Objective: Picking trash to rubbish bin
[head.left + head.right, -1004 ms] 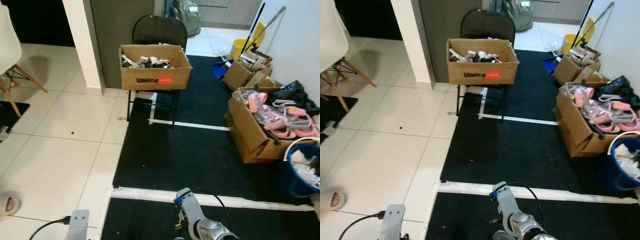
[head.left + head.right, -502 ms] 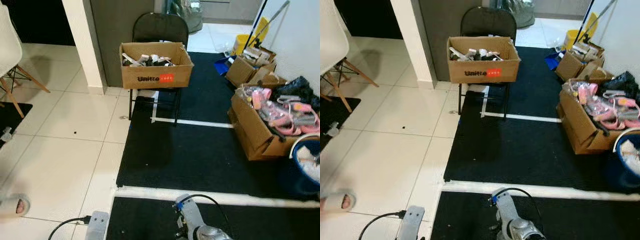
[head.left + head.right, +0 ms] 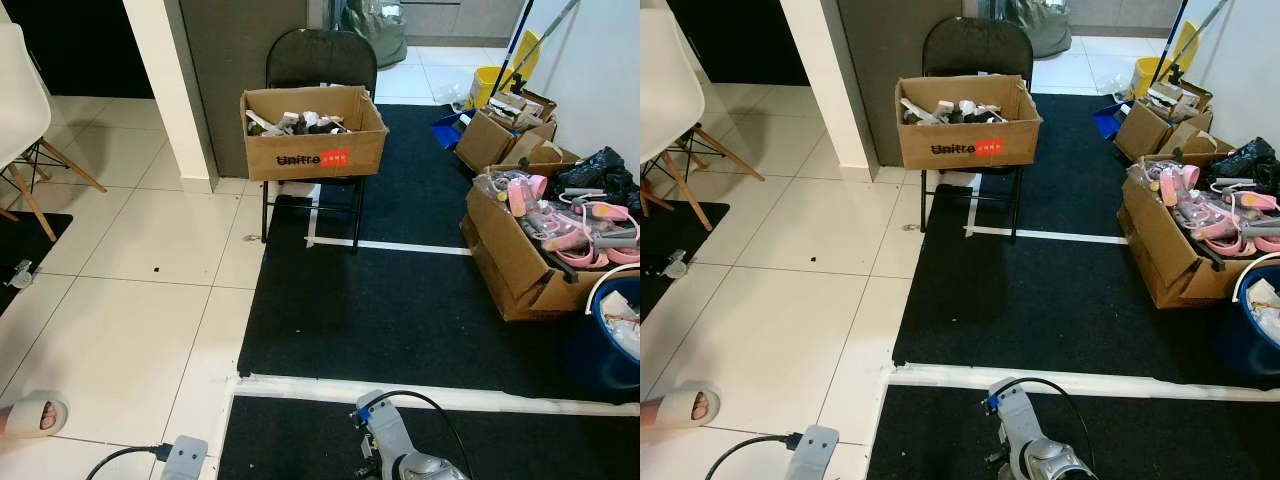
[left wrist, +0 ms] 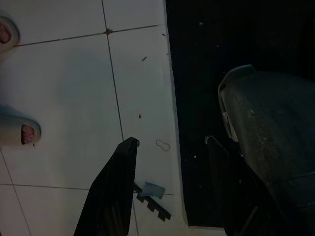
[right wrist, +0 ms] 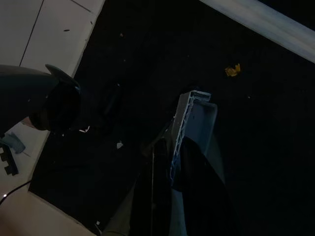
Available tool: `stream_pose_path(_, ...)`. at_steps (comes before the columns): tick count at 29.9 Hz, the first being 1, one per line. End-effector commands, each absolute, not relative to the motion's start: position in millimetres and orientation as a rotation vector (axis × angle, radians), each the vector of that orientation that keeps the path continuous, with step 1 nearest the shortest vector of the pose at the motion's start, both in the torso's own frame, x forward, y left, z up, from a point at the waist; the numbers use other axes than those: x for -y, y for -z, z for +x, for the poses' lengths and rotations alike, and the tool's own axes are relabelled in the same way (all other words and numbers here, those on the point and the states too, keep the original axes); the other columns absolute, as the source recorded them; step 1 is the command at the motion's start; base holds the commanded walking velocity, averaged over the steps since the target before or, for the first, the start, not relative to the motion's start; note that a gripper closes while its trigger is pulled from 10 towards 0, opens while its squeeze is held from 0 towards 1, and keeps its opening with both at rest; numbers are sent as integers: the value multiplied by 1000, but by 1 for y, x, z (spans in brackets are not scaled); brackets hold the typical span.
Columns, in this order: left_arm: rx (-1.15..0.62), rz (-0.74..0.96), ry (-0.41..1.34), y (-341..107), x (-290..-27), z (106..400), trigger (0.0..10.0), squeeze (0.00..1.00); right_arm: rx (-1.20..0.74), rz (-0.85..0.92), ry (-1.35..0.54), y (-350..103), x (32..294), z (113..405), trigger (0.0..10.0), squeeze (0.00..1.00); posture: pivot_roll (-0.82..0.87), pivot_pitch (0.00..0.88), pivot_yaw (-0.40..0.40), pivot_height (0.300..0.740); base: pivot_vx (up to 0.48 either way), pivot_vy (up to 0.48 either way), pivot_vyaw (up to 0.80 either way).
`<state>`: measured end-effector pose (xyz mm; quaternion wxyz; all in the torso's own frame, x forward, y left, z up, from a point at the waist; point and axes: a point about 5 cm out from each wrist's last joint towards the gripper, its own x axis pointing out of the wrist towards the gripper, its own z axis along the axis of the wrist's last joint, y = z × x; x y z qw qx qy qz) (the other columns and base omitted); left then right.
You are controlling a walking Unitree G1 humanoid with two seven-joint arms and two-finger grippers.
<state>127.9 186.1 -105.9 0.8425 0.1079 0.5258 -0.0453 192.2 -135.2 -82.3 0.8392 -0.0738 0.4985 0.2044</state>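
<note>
A brown cardboard box (image 3: 312, 133) printed "Unitree" is sitting on a black folding chair (image 3: 318, 70). The left claw (image 4: 167, 189) is hanging with fingers apart over white floor tiles (image 4: 74, 88); the right claw (image 5: 189, 142) is gripping a flat pale plastic piece (image 5: 193, 129), a yellow scrap (image 5: 232, 70) lying on the black mat (image 5: 266, 113) beyond. The blue bin (image 3: 612, 335) is standing far right.

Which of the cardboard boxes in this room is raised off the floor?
The box with the red label: it sits on the black folding chair, while the other boxes stand on the floor.
</note>
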Motion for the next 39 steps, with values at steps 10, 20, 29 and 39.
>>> stream_pose_path(10,-1140,245,134,109,-179,120,10000,0,-1069,-168,-430,84,139,188,10000,0,-5,35,29,740,0,0,0)
stream_pose_path(20,-1158,235,135,111,-177,115,10000,0,-1073,-178,-441,84,139,188,10000,0,3,34,24,740,0,0,0)
stream_pose_path(29,-1160,238,140,111,-176,115,10000,0,-1076,-188,-442,85,141,187,10000,0,0,27,20,740,0,0,0)
stream_pose_path(39,-1151,249,160,110,-173,120,10000,0,-1073,-193,-438,84,143,189,10000,0,-19,20,26,740,0,0,0)
